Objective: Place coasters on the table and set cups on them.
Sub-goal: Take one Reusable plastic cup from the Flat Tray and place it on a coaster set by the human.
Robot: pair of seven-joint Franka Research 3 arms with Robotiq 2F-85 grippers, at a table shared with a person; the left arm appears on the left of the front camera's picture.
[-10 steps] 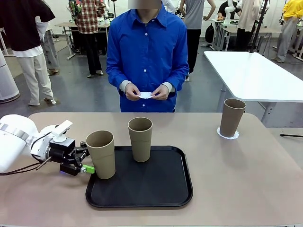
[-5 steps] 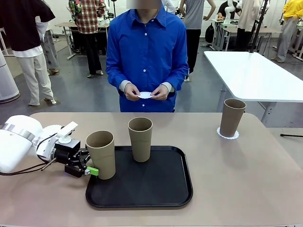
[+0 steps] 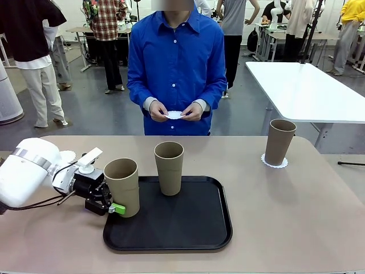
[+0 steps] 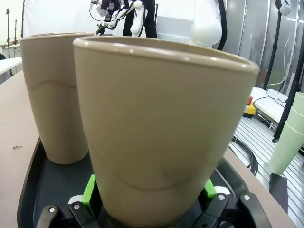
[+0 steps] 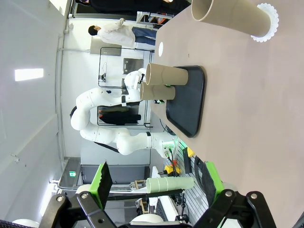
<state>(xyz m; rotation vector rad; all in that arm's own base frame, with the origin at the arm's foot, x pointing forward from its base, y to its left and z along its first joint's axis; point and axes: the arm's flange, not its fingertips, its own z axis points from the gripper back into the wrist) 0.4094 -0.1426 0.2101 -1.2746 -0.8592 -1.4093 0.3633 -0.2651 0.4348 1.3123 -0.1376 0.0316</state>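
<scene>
Two tan cups stand on the black tray (image 3: 194,231): one at its left edge (image 3: 122,184), one at the back (image 3: 169,167). My left gripper (image 3: 117,206) is open, its fingers on either side of the left cup's base; in the left wrist view that cup (image 4: 161,128) stands between the green pads (image 4: 89,187), with the other cup (image 4: 54,104) behind it. A third cup (image 3: 280,141) stands on a coaster (image 3: 275,162) at the far right. Another coaster (image 3: 68,155) lies behind my left arm. The person's hands hold a third coaster (image 3: 175,115). My right gripper (image 5: 156,183) hangs open and empty above the table (image 5: 266,118).
The person in a blue shirt (image 3: 177,63) stands at the far edge of the table (image 3: 296,217). A white table (image 3: 302,85) stands beyond the right corner. A stack of pale green cups (image 4: 289,137) stands off the table's side.
My left gripper has slid right along the table until its open fingers stand around the base of the left cup. The cups, coasters and person have stayed put.
</scene>
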